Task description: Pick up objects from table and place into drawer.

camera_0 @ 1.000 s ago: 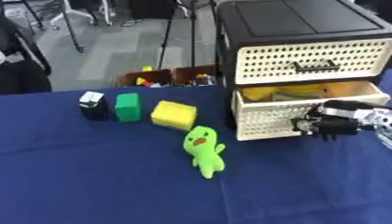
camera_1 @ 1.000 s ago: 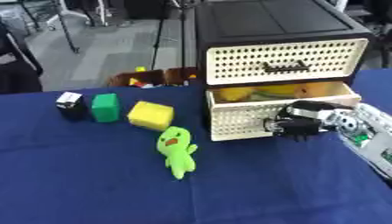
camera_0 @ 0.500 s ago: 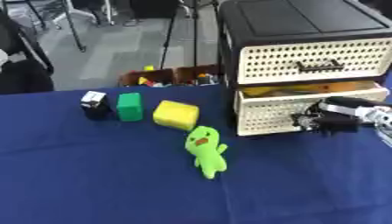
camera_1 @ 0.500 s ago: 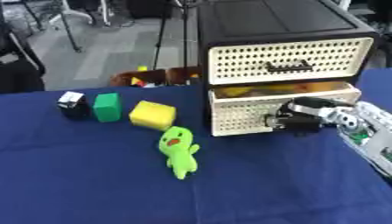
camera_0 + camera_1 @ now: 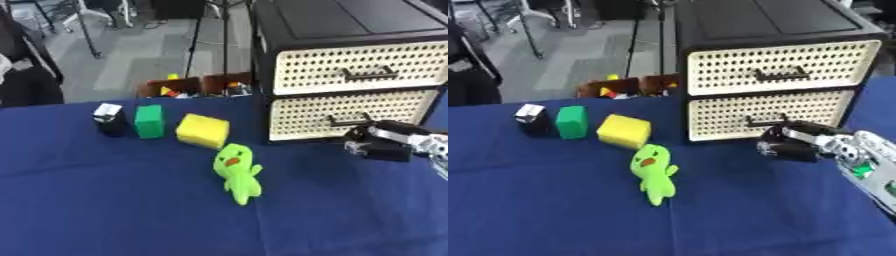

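A black cabinet point(image 5: 350, 20) with two cream perforated drawers stands at the table's back right. Its lower drawer point(image 5: 350, 116) is pushed in flush, as is the upper drawer point(image 5: 359, 67). My right hand point(image 5: 791, 145) sits just in front of the lower drawer, below its handle, with fingers curled and nothing in them. On the blue cloth lie a green plush bird point(image 5: 237, 171), a yellow block point(image 5: 203, 131), a green block point(image 5: 150, 121) and a small black-and-white box point(image 5: 109, 119). My left hand shows in neither view.
Brown boxes point(image 5: 197, 87) with colourful bits stand on the floor behind the table's far edge. Tripod legs point(image 5: 197, 40) rise beyond them. Someone in dark clothing point(image 5: 26, 75) is at the far left. Blue cloth point(image 5: 114, 210) covers the table's front.
The lower drawer, open earlier with something yellow inside, has slid shut. My right hand has stayed against its front and followed it toward the cabinet.
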Available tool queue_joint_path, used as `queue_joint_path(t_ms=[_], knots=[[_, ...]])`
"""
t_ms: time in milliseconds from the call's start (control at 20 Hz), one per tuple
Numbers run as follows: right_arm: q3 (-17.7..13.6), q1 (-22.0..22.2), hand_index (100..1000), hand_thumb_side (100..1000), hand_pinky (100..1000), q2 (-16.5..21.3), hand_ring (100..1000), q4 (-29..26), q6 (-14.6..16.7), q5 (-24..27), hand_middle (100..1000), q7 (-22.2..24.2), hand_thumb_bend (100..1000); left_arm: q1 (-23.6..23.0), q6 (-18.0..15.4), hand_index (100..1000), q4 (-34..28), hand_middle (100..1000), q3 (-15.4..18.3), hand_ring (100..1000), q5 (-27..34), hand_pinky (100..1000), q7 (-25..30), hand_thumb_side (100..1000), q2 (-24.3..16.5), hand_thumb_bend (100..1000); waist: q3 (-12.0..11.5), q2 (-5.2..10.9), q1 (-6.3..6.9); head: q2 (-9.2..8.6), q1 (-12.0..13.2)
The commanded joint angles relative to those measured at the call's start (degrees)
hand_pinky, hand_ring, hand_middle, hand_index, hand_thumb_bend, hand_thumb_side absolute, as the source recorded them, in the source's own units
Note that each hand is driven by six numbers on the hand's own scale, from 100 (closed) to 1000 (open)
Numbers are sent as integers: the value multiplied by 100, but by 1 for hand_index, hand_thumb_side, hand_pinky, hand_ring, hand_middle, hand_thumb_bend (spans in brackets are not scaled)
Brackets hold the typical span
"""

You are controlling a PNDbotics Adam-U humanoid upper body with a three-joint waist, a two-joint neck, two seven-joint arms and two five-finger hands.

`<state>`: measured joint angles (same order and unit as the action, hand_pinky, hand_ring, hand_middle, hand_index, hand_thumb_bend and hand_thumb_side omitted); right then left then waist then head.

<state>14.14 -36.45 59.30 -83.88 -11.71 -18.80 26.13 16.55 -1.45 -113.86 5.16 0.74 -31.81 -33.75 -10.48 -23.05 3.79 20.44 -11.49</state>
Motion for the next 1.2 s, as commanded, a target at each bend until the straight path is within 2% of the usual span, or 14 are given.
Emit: queue_joint_path(t_ms=[50, 200, 700, 1000, 1100, 1200], knots=[[-92, -40, 878, 1000, 662, 251, 864, -120, -20, 37, 868, -4, 100, 8, -3, 945, -73, 698, 76, 560, 12, 412, 11, 944, -114, 500, 8, 107, -12, -83, -7], [-97, 18, 855, 1000, 637, 285, 826, -241, -44, 19, 795, 65, 100, 8, -5, 945, -73, 698, 83, 560, 9, 413, 7, 944, -117, 500, 32, 121, -3, -74, 5], [-209, 305, 833, 1000, 613, 506, 794, -915, -341, -102, 747, 254, 100, -6, -7, 945, -73, 698, 88, 562, 9, 417, 12, 940, -141, 505, 106, 247, 7, -37, 24], [-355, 483, 833, 1000, 612, 608, 793, -1370, -541, -18, 747, 185, 100, -21, -8, 945, -73, 697, 91, 562, 2, 418, 8, 940, -149, 505, 145, 295, 14, -15, 43], [-362, 499, 833, 1000, 612, 617, 793, -1413, -577, -7, 747, 182, 100, -20, -8, 945, -73, 697, 90, 562, 2, 418, 8, 940, -149, 505, 145, 296, 15, -15, 42], [-495, 452, 840, 1000, 593, 603, 780, -1559, -511, 78, 740, 101, 100, -49, -14, 944, -73, 698, 125, 566, -13, 423, -25, 938, -159, 515, 221, 379, 42, 22, 120]])
